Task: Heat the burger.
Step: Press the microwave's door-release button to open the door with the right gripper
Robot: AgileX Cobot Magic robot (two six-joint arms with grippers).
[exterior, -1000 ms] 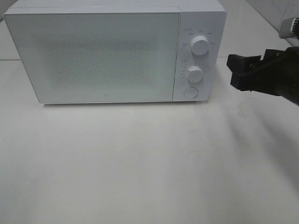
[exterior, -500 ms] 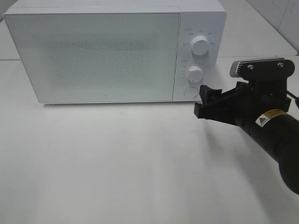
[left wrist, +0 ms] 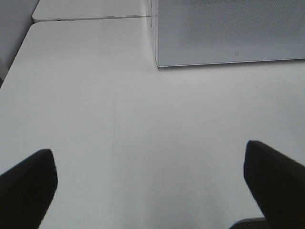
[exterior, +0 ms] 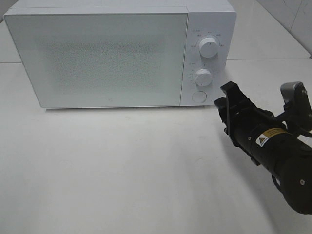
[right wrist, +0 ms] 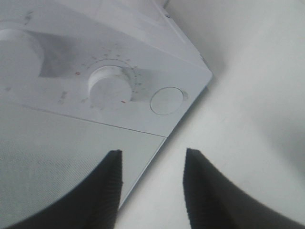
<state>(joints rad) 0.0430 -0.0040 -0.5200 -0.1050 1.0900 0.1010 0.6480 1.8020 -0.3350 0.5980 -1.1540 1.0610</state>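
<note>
The burger is hidden; no view shows it. A white microwave (exterior: 107, 58) stands at the back of the table with its door shut. My right gripper (exterior: 223, 95) hovers just right of the microwave's lower right corner, close to the round door button (exterior: 198, 96). In the right wrist view its fingers (right wrist: 107, 191) stand apart with nothing between them, aimed at the panel below the button (right wrist: 166, 100). My left gripper (left wrist: 147, 148) is wide open over bare table, some way in front of the microwave's (left wrist: 228, 33) left corner, and is out of the high view.
Two white dials (exterior: 209, 48) (exterior: 203, 77) sit above the button on the control panel. The white table (exterior: 122, 170) stretches in front of the microwave. A seam between table sections runs behind it on the left (left wrist: 90, 18).
The right arm swung down and left from the right edge toward the microwave's button, rolled onto its side, and its fingers narrowed. The left gripper has not visibly changed.
</note>
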